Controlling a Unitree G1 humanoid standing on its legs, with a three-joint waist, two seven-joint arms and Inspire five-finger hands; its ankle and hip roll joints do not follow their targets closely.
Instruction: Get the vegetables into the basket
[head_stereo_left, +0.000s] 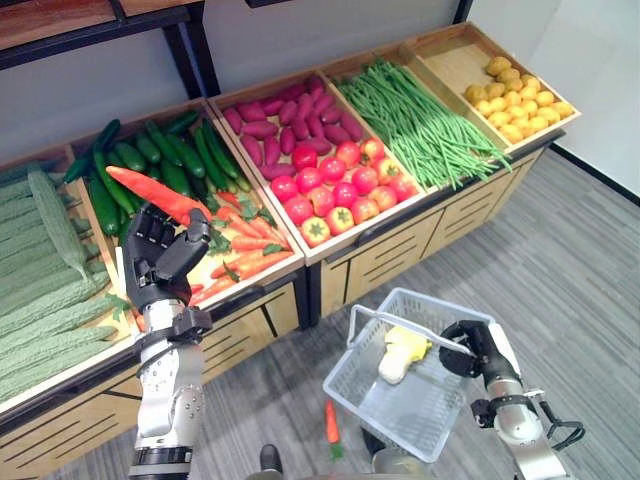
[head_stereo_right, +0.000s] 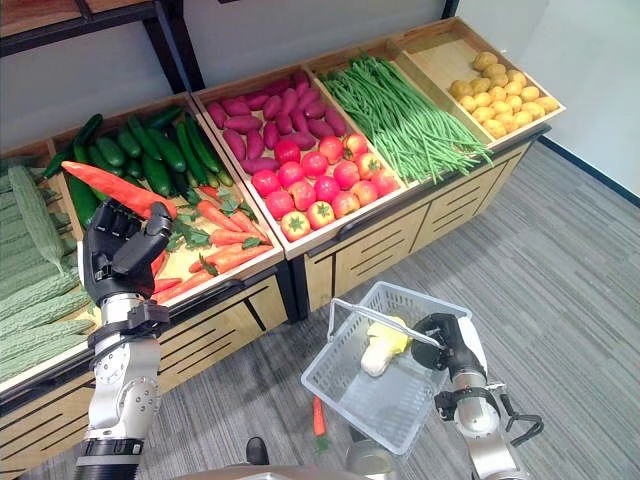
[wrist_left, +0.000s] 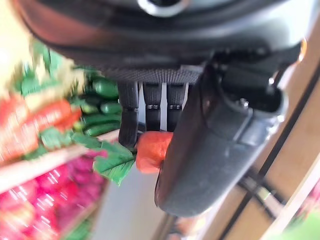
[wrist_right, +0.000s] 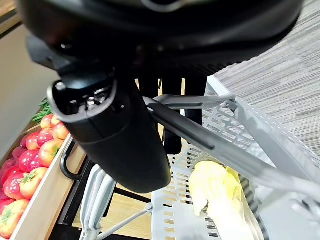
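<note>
My left hand (head_stereo_left: 160, 262) is raised in front of the carrot bin, shut on a carrot (head_stereo_left: 155, 193) that sticks out up and to the left above it; its orange end (wrist_left: 151, 151) shows between the fingers and thumb. More carrots (head_stereo_left: 245, 250) with green tops lie in the wooden bin behind. My right hand (head_stereo_left: 470, 347) is shut on the handle (wrist_right: 200, 140) of a grey plastic basket (head_stereo_left: 395, 400) held low at the lower right. A pale yellow-white cabbage (head_stereo_left: 401, 352) lies inside the basket. One carrot (head_stereo_left: 332, 423) lies on the floor just left of the basket.
The wooden display stand holds ridged gourds (head_stereo_left: 40, 270), cucumbers (head_stereo_left: 150, 160), purple sweet potatoes (head_stereo_left: 285, 120), tomatoes (head_stereo_left: 340, 190), green beans (head_stereo_left: 420, 120) and potatoes (head_stereo_left: 515, 100). Grey carpet (head_stereo_left: 570, 290) stretches to the right of the stand.
</note>
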